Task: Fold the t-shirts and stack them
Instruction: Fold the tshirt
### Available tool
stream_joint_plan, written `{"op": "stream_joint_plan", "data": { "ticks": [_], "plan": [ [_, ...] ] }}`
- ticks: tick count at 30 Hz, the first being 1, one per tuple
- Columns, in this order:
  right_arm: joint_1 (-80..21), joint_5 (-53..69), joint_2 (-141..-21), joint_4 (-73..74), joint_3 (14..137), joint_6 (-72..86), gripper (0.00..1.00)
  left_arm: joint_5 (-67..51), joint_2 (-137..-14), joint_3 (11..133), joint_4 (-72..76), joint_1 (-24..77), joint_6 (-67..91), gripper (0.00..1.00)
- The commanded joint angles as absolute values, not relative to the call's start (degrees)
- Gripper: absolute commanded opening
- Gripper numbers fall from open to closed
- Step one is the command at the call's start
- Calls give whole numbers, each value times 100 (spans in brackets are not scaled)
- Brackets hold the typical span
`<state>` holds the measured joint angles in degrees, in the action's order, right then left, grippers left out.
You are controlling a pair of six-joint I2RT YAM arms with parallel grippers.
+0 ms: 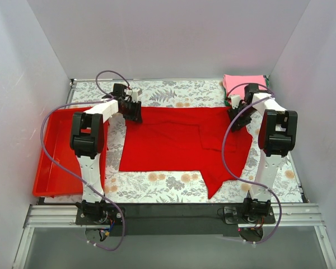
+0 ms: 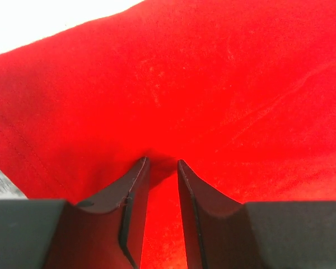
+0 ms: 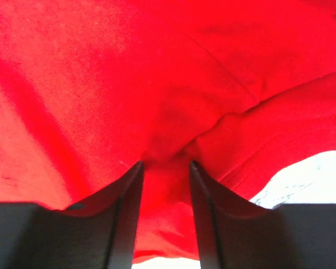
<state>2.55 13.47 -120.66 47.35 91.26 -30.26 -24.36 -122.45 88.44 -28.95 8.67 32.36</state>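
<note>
The bright red t-shirt (image 1: pixel 173 140) lies spread across the middle of the table, with one sleeve hanging toward the near edge. My left gripper (image 1: pixel 131 115) is at its far left corner. In the left wrist view the left gripper (image 2: pixel 163 161) stands narrow but open over the red t-shirt (image 2: pixel 213 84). My right gripper (image 1: pixel 237 120) is at the far right corner. In the right wrist view the right gripper (image 3: pixel 166 163) opens over a bunched fold of the red t-shirt (image 3: pixel 129 73). A pink t-shirt (image 1: pixel 243 83) lies folded at the back right.
A rigid red plastic tray (image 1: pixel 50 162) sits at the left, beside the left arm. The floral tablecloth (image 1: pixel 157 188) shows in front of the shirt. White walls close in the back and both sides.
</note>
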Motion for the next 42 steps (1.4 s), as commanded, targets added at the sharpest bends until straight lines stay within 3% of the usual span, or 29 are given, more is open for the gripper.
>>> {"op": "stream_joint_plan", "data": {
  "ticks": [1,8,11,15,19,24,30,42],
  "plan": [
    [272,1388,-12139,4447,9413,-3146,47,-2267,-12332,9219,-3181,800,3094,27],
    [290,2003,-10567,5545,9116,-4112,53,-3303,-11058,9080,-3988,800,2594,38],
    [273,2259,-9653,6072,8317,-4684,51,-4699,-9962,8213,-4035,887,1882,40],
    [272,2399,-9045,6845,7200,-5088,42,-5142,-8563,6647,-3271,2086,1389,40],
    [272,2110,-8833,7049,6216,-5168,42,-4327,-7770,5548,-2016,3960,1239,42],
    [290,2083,-8850,6821,5897,-4835,45,-3218,-8487,5256,-424,5797,756,44],
    [299,2144,-9420,6416,5985,-4509,44,-2944,-9394,5133,1150,6880,-208,45],
    [325,2277,-10116,6108,6267,-4280,43,-3366,-10616,5581,1600,7286,-1248,46]
  ]
}}
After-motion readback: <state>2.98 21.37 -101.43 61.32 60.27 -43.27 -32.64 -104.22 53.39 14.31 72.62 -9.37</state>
